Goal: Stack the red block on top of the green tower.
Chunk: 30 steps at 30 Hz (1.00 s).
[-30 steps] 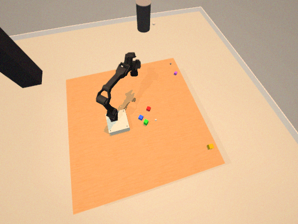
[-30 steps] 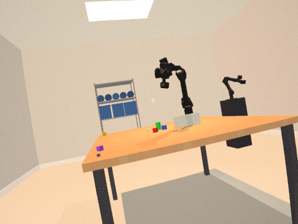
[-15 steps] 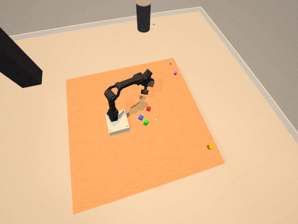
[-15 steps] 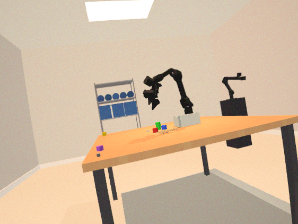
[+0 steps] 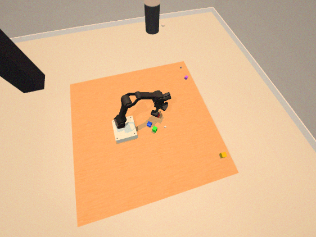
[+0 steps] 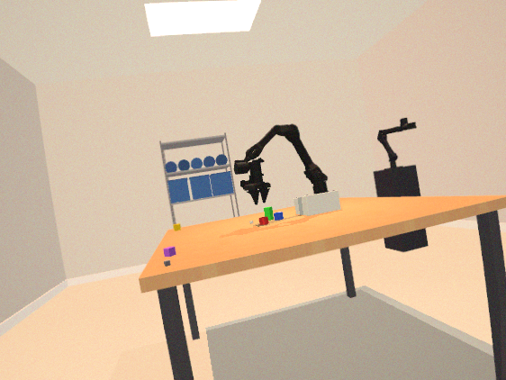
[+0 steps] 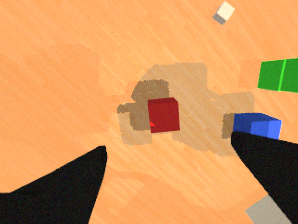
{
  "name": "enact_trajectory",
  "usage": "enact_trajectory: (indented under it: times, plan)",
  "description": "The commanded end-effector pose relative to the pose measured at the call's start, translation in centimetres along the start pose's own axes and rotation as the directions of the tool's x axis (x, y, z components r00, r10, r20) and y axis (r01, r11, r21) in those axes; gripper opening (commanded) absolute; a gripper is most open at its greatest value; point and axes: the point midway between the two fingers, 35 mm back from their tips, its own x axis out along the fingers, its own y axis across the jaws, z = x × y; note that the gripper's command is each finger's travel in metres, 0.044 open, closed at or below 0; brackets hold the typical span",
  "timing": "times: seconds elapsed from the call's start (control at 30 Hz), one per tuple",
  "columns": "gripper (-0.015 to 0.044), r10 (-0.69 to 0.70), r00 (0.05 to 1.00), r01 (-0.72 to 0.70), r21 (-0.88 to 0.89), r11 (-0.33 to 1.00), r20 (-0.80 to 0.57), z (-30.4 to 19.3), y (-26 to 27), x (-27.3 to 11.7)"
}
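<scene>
On the desk (image 6: 360, 221), the red block (image 7: 163, 115) lies alone, bare wood around it, below the wide, unladen pincer (image 6: 259, 194). To its right in the wrist view: the blue block (image 7: 257, 125), then the green tower (image 7: 278, 75).

The gripper (image 6: 260, 194) hangs above the red block (image 6: 263, 221), fingers (image 6: 266, 191) spread wide and pointing down. The green tower (image 6: 268, 212) stands upright just beside the red block on the table (image 6: 360, 221).
</scene>
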Motion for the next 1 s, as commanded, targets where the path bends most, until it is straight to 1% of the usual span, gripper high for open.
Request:
enact_trajectory:
  times: [0.0, 0.13, 0.2, 0.4, 0.7, 0.97]
  plan:
    - [0.044, -0.027, 0.999, 0.027, -0.008, 1.0, -0.017, -0.1, -0.6, 0.4]
    - [0.044, -0.027, 0.999, 0.027, -0.008, 1.0, -0.018, -0.1, -0.3, 0.1]
    - [0.044, -0.027, 0.999, 0.027, -0.008, 1.0, -0.017, -0.1, -0.2, 0.6]
    - [0.044, -0.027, 0.999, 0.027, -0.008, 1.0, -0.017, -0.2, -0.4, 5.1]
    - [0.044, -0.027, 0.999, 0.027, -0.008, 1.0, -0.017, -0.2, -0.4, 5.5]
    - [0.044, -0.027, 0.999, 0.027, -0.008, 1.0, -0.017, -0.2, -0.4, 6.7]
